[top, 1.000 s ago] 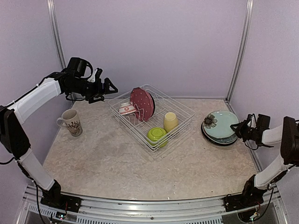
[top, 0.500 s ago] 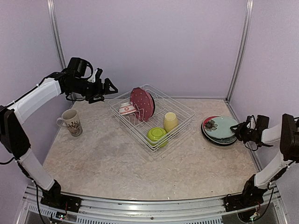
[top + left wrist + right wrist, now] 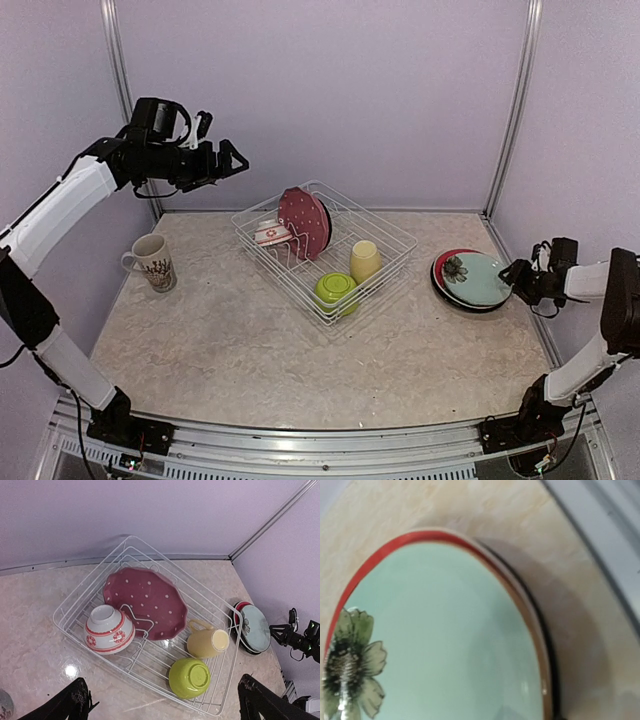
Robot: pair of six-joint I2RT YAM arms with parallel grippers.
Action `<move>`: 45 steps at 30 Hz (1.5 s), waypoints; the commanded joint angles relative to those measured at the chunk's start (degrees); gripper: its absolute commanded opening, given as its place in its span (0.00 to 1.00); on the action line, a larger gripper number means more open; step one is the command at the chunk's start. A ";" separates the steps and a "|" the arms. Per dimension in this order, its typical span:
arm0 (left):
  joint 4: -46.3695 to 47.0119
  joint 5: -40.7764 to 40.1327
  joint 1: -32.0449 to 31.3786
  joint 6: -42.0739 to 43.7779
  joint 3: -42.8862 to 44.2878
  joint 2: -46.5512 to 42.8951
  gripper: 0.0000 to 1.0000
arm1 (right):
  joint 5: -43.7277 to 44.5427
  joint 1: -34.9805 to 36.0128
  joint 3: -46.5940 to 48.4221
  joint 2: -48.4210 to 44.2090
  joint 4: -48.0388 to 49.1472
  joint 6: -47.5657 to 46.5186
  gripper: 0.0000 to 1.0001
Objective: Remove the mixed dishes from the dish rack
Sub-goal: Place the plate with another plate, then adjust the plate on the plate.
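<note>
Top external: one rack (image 3: 283, 272) is sitting mid-table toward the far edge, holding five pieces: one dotted plate (image 3: 305, 222), one dark plate behind it, one red-white bowl (image 3: 272, 234), one yellow cup (image 3: 365, 260), one green bowl (image 3: 337, 289). One mug (image 3: 152, 262) is standing by the left edge. Three plates are lying stacked at the right edge: teal plate (image 3: 475, 275) over red plate (image 3: 385, 547) over dark plate (image 3: 547, 650). Left claw (image 3: 222, 160) is hanging released above the far-left corner. Right claw (image 3: 515, 278) is sitting beside the stack, grip unreadable.

The left arm (image 3: 60, 210) climbs from its base, bends at the elbow and reaches up and to the right, wrist held high. The left gripper (image 3: 228, 160) points right and slightly down, its fingers (image 3: 75, 705) spread wide apart. The right arm (image 3: 575, 372) is folded tight, forearm low and level, aimed left. The right gripper (image 3: 512, 273) shows too small to tell how its jaws stand.
</note>
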 commanded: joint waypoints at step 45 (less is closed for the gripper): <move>3.22 0.88 0.44 1.33 -7.06 -4.29 0.99 | 11.46 9.81 5.93 2.61 -4.34 -4.20 0.84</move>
